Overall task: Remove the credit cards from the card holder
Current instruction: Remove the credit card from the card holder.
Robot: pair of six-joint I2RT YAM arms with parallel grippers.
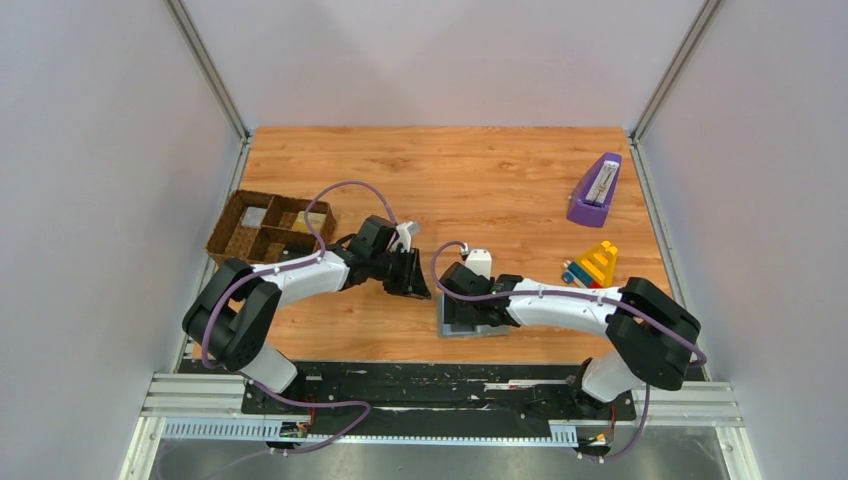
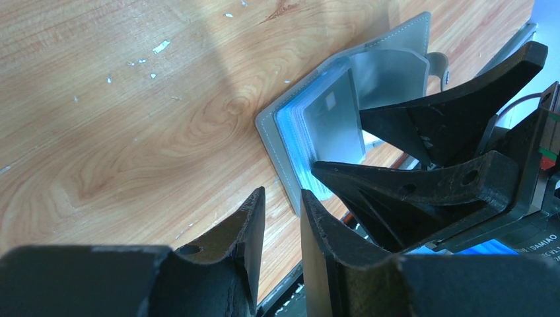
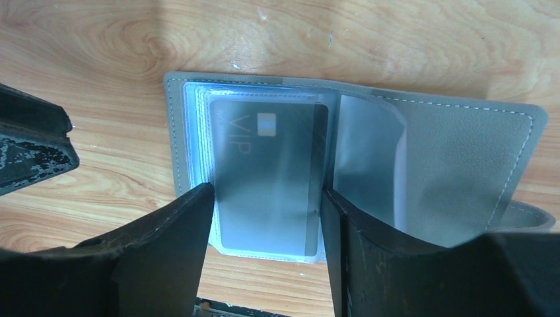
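Observation:
The card holder (image 3: 462,152) lies open on the wood table, pale grey inside with clear sleeves. A grey credit card (image 3: 271,165) marked VIP sits in the left sleeve. My right gripper (image 3: 264,198) is open over the holder, one finger on each side of that card's lower end. In the top view the right gripper (image 1: 468,298) covers most of the holder (image 1: 462,329). My left gripper (image 2: 282,198) is empty, its jaws a narrow gap apart, just left of the holder (image 2: 280,132). It shows in the top view too (image 1: 412,278).
A brown woven divided tray (image 1: 232,232) stands at the left, with a pale card (image 1: 255,215) and a tan card (image 1: 316,221) in its compartments. A purple metronome (image 1: 597,190) and a coloured stacking toy (image 1: 593,265) stand at the right.

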